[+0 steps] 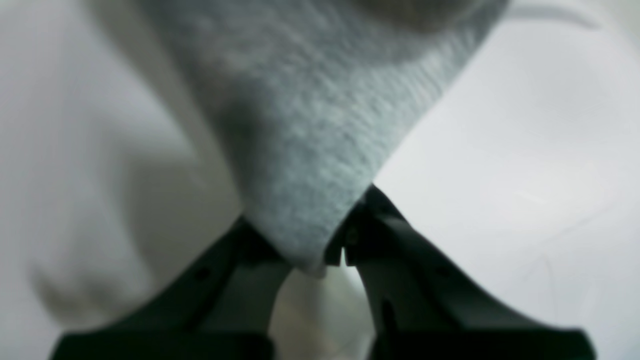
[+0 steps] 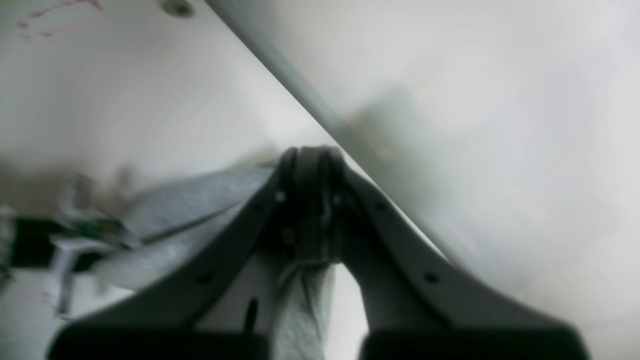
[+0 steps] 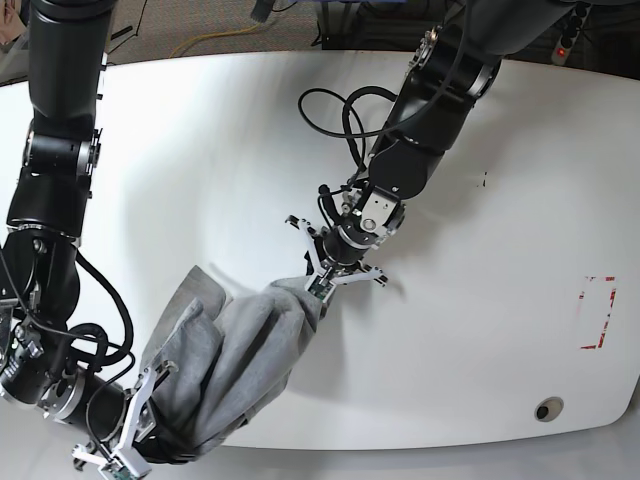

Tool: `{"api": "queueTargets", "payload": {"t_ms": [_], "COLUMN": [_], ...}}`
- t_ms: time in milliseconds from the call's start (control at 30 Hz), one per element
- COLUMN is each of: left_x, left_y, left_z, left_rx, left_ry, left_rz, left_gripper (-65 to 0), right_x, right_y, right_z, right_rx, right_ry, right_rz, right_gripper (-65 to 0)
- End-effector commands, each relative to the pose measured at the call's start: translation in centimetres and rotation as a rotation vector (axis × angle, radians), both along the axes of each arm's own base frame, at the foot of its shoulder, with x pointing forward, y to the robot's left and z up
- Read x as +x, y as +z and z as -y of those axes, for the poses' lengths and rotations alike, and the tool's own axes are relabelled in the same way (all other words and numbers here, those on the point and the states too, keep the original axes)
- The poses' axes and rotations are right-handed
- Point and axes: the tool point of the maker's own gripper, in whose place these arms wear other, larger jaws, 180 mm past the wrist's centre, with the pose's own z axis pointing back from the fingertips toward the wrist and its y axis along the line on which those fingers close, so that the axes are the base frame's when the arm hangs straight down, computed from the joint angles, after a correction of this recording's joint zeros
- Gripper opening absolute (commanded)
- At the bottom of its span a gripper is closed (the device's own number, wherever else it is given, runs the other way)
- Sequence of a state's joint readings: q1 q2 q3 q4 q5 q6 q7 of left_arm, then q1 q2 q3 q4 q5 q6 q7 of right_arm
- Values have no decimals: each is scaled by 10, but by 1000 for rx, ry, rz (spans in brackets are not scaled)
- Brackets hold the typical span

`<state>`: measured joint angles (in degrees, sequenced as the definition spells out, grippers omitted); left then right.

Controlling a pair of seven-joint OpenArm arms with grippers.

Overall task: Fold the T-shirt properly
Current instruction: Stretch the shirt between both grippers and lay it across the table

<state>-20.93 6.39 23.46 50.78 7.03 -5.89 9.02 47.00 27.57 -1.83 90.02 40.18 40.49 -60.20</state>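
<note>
The heather-grey T-shirt [image 3: 235, 350] hangs stretched and bunched between my two grippers over the white table [image 3: 480, 200]. My left gripper [image 3: 317, 287] is shut on one end of it near the table's middle; in the left wrist view the grey cloth [image 1: 310, 130] runs up from the shut left gripper [image 1: 320, 260]. My right gripper [image 3: 150, 440] is shut on the other end at the table's front left edge; in the right wrist view cloth [image 2: 305, 310] is pinched in the shut right gripper [image 2: 312, 165]. The letters, neckline and label are hidden.
A red rectangle mark [image 3: 597, 312] is drawn on the table at the right. A small round hole [image 3: 545, 409] is near the front right edge. Black cables [image 3: 335, 120] loop beside the left arm. The table's front edge [image 2: 320, 110] shows in the right wrist view.
</note>
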Motion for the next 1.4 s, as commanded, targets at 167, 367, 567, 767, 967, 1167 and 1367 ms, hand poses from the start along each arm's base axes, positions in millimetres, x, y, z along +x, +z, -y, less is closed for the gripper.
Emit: {"api": "queueTargets", "payload": {"t_ms": [167, 367, 567, 767, 967, 1167, 1367], "left_x": [19, 21, 17, 12, 7, -6, -33], "left_y": [93, 163, 229, 271, 265, 229, 175], "left_z": [-43, -82, -121, -157, -160, -160, -182], "left_rx": [-7, 35, 50, 73, 83, 96, 148], "left_ry": [60, 104, 197, 278, 283, 277, 306], "left_rz": [234, 382, 496, 574, 556, 473, 345], "left_gripper": [-646, -646, -646, -646, -646, -646, -644], "right_x": [13, 25, 28, 28, 25, 11, -20], "right_y": [26, 44, 67, 72, 40, -19, -95], "right_z": [21, 28, 30, 32, 32, 50, 59], "right_rx": [12, 12, 4, 3, -3, 40, 61], "right_ry": [-103, -167, -183, -185, -183, -231, -268], "right_rz": [83, 120, 169, 178, 116, 11, -129], "right_gripper": [-650, -650, -650, -650, -650, -650, -650]}}
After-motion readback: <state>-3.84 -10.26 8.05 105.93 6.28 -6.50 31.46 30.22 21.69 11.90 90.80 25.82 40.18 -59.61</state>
